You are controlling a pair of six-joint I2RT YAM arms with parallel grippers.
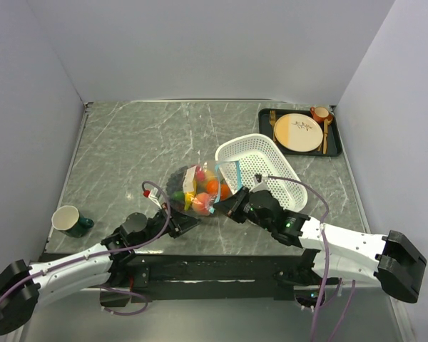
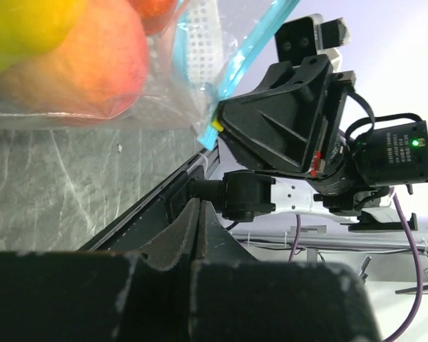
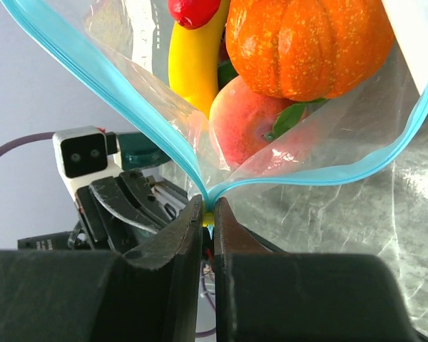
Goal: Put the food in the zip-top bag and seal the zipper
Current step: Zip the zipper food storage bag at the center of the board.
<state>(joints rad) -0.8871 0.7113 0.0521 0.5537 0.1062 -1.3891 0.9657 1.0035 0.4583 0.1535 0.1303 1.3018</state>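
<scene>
Sealing step is judged in hand: the food is seen packed inside the zip-top bag, which lies on the surface between both sets of jaws. The right gripper is clenched on the zipper at the end where its two tracks meet. Ahead of these jaws the mouth gapes wide. The left gripper is clenched on nothing, with the bag just ahead and above. Next, a steady run along the strip is called for, with the bag braced. A yellow bit pinched in the right jaws cannot be identified. The zipper's far end is cut off. The basket interior is partly hidden.
</scene>
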